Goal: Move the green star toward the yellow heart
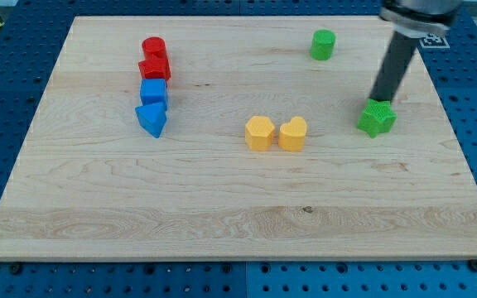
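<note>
Blue perforated metal (7,99) surrounds everything, its grid of small holes showing on every side, with a strip of yellow-and-black tape at the far left corner. On it lies a pale wooden board (222,207), wide, with faint grain lines and a small dark knot toward the near middle. From the far right the arm's dark rod (393,68) slants down; my tip (378,100) sits at the far edge of the green star (377,117), touching it or just short of it, I cannot tell which, and it is a plain rod end with no jaws to be apart or together. That star rests on the right side of the board, near the yellow heart (293,133) but apart from it, to the heart's right. Just left of the heart, nearly touching, is a yellow hexagon (259,132). A green cylinder (323,45) stands far right. At far left a column runs: red cylinder (153,48), another red block (154,68), blue block (153,91), blue triangle-like block (151,119).
</note>
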Robot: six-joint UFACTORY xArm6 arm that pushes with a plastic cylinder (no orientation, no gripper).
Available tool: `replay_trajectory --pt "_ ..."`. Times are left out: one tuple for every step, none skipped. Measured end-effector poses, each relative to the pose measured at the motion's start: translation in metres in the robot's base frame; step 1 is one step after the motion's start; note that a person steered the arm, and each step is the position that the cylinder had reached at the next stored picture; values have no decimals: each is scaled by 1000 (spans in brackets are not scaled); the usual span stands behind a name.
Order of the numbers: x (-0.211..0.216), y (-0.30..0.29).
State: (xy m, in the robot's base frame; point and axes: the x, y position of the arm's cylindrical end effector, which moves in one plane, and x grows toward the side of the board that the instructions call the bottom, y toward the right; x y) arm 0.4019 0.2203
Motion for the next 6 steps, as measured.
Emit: replay_trajectory --pt "15 38" --pt "32 40" --pt "30 24" --pt "30 1" --pt "30 -20" --pt "30 -45"
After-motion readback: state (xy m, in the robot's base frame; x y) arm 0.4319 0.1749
